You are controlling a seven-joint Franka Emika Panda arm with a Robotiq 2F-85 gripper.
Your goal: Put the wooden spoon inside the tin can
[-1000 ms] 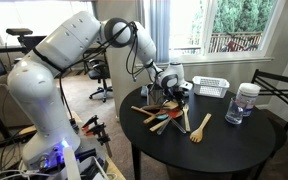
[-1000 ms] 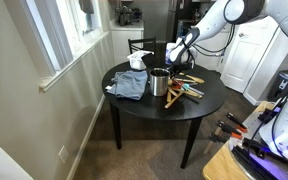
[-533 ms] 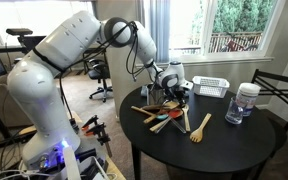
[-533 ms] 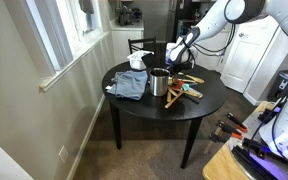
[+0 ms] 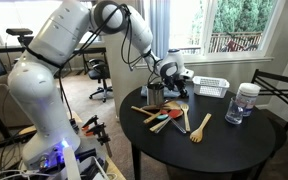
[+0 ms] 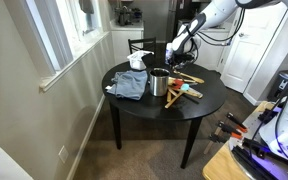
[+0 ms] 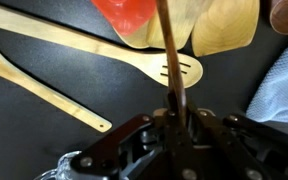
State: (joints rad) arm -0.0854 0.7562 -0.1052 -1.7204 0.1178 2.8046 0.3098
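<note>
My gripper (image 5: pixel 169 72) hangs above the round black table (image 5: pixel 229 150), up and a little to the side of the tin can (image 5: pixel 155 95). It is shut on the thin dark handle of the wooden spoon (image 7: pixel 167 50), which runs straight out from between the jaws in the wrist view. The spoon's bowl is out of frame there. The gripper (image 7: pixel 174 115) fills the bottom of the wrist view. In an exterior view the gripper (image 6: pixel 177 45) is above and behind the grey can (image 6: pixel 160 82), which stands upright near the table's middle.
Loose utensils lie beside the can: a slotted wooden spatula (image 7: pixel 174 68), a long wooden spatula (image 7: pixel 44 88), a red spatula (image 7: pixel 129 20), a wooden fork (image 5: pixel 199 128). A white slotted basket (image 5: pixel 211 87), a clear jar (image 5: pixel 246 100) and a folded cloth (image 6: pixel 129 85) also sit on the table.
The arm has risen and the gripper has lifted from the utensil pile, with the spoon in it, to a point higher above the table.
</note>
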